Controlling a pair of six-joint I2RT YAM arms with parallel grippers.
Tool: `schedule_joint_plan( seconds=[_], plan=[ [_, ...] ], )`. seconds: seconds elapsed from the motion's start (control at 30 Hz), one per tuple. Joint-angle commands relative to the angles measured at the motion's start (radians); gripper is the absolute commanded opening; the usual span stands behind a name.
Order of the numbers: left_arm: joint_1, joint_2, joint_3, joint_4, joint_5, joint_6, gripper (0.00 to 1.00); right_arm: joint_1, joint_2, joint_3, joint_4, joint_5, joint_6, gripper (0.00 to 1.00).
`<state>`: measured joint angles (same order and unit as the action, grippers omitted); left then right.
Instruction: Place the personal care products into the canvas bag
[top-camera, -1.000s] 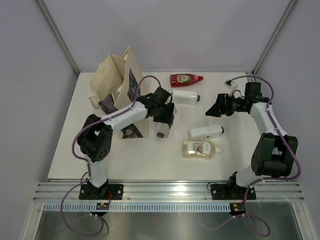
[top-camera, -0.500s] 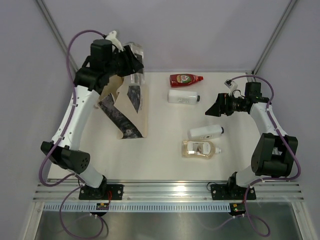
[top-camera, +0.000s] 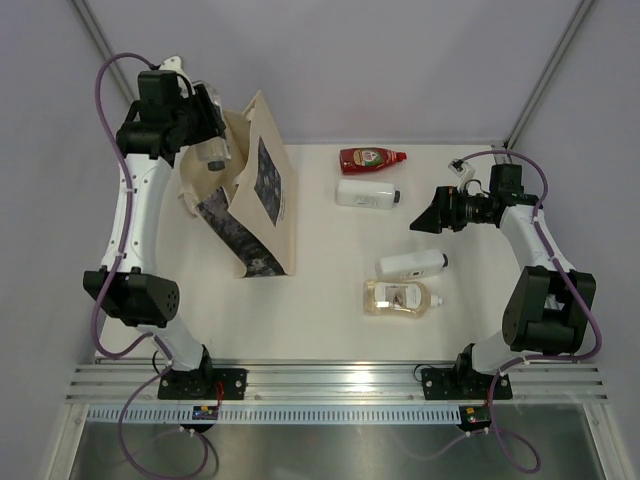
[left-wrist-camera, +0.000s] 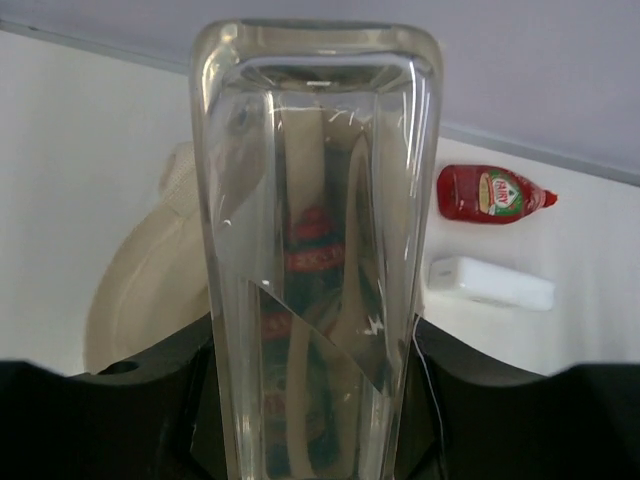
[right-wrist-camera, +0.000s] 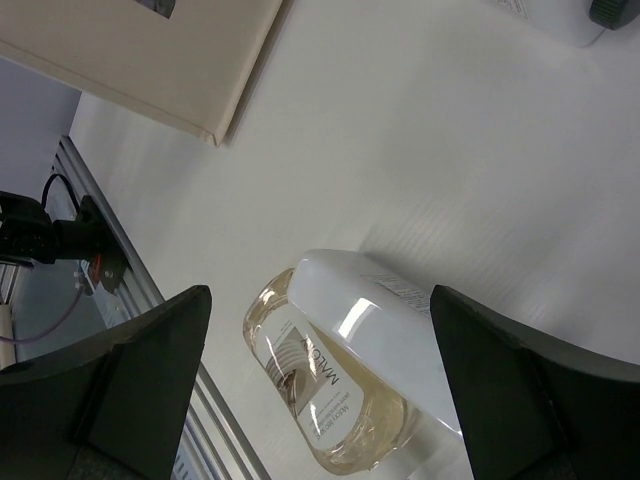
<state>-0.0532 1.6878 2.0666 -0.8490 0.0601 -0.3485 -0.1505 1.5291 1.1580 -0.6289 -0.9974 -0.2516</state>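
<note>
Clear bottle held over the bag.
The left pincer is clenched on it above the bag's open top, far left. The right pincer hangs released over the worktop, where a red bottle, white bottle, grey-capped bottle and amber bottle lie.

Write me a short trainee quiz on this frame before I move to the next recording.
1. True or false: the left hand grips a clear bottle.
2. How many bottles lie on the table? A two, B four, C six.
3. Fill in: the right hand's jaws stand ___.
Key: 1 true; 2 B: red bottle, white bottle, grey-capped bottle, amber bottle; 3 open.
</note>
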Motion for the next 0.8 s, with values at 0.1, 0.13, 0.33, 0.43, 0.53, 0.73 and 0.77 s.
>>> schedule_joint_plan(
  seconds=[0.1, 0.13, 0.33, 0.43, 0.53, 0.73, 0.77],
  plan=[
    [-0.005, -0.025, -0.109, 0.192, 0.09, 0.06, 0.0, 0.003, -0.04, 0.012, -0.032, -0.037, -0.043, 0.99],
    [-0.005, -0.036, -0.126, 0.205, 0.11, 0.057, 0.0, 0.003, -0.038, 0.012, -0.034, -0.037, -0.046, 0.99],
    [-0.005, -0.071, -0.276, 0.292, 0.225, 0.003, 0.33, 0.003, -0.017, 0.023, -0.048, -0.044, -0.057, 1.0],
    [-0.005, -0.068, -0.31, 0.306, 0.262, -0.026, 0.55, 0.003, -0.003, 0.042, -0.084, -0.052, -0.093, 1.0],
    [-0.005, -0.068, -0.333, 0.315, 0.27, -0.032, 0.63, 0.003, 0.008, 0.069, -0.143, -0.061, -0.164, 1.0],
    [-0.005, -0.083, -0.323, 0.304, 0.27, -0.009, 0.79, 0.015, 0.031, 0.138, -0.421, -0.087, -0.568, 0.99],
    [-0.005, -0.085, -0.319, 0.301, 0.27, -0.001, 0.79, 0.02, 0.035, 0.166, -0.515, -0.073, -0.713, 1.0]
  ],
)
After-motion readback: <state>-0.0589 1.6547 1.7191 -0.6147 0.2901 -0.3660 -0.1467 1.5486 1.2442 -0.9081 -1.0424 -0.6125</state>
